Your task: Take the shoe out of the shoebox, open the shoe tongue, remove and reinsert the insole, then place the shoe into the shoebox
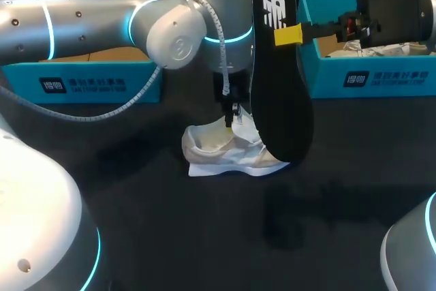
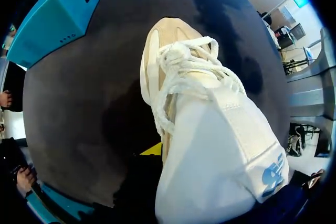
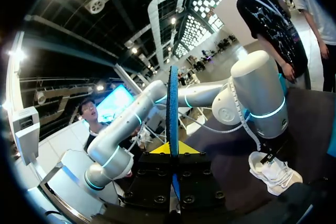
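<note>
Observed from the left of the shoe [image 1: 228, 151] across to its right.

A blue box [image 1: 88, 80] stood on the dark table [image 1: 204, 236], behind and to the left of the shoe, well apart from it. The left arm [image 1: 102, 25] came in over that box and ended directly above the shoe. The left gripper [image 1: 231, 110] pointed straight down into the shoe's opening. In its wrist view the white tongue [image 2: 220, 156] rose up close against the gripper and hid most of it. Whether the gripper had hold of the tongue could not be determined.

The shoe itself, cream and white, rested on the table, outside both boxes and in front of the gap between them. Its laces [image 2: 184, 66] lay loose and bunched ahead of the tongue.

Just right of the shoe, a black insole [image 1: 283, 100] hung upright in the air, out of the shoe. Its lower end overlapped the shoe's right end in the head view. Contact between the two could not be confirmed. The right gripper [image 1: 286, 35] pinched the insole near its upper end, above and to the right of the shoe. Its wrist view showed the insole [image 3: 172, 114] edge-on, clamped between both fingers.

A second blue box [image 1: 368, 66] stood behind and to the right of the shoe, with crumpled paper [image 1: 381, 49] inside.
</note>
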You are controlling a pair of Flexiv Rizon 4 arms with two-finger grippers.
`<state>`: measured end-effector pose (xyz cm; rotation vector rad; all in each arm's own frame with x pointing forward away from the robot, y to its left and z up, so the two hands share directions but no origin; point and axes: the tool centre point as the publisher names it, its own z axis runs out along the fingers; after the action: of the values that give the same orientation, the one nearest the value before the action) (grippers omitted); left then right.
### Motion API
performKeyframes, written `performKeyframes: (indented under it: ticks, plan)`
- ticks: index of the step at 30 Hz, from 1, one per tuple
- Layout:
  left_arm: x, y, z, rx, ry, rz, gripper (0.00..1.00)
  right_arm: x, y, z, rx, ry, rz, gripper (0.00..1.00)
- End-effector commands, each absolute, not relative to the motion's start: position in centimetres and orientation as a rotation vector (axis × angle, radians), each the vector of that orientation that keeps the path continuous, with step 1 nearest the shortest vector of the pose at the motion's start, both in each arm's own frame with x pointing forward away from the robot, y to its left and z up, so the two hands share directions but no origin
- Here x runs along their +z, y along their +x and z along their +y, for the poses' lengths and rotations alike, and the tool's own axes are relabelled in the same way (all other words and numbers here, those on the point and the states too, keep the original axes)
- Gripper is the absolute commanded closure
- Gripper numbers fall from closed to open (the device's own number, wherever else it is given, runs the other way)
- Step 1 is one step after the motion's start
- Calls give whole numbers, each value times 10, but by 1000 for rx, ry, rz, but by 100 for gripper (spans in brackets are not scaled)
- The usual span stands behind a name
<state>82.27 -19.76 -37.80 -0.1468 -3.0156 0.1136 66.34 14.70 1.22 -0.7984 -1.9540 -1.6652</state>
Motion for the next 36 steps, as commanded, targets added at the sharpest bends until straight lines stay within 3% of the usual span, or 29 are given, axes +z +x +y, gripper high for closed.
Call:
performKeyframes:
  ticks: [1, 9, 29, 36]
  plan:
    - [-368, 821, -194, 109, -155, -3012, 100, 12, 666, 150, -1661, -798, -1955, 100]
    - [-355, 822, -191, 82, -231, -2981, 100, 12, 666, 150, -1661, -798, -1955, 100]
    - [-326, 806, -174, -5, -1239, -2738, 100, 12, 666, 150, -1661, -798, -1955, 100]
    - [-325, 807, -172, 5, -1263, -2726, 100, 12, 666, 150, -1661, -798, -1955, 100]
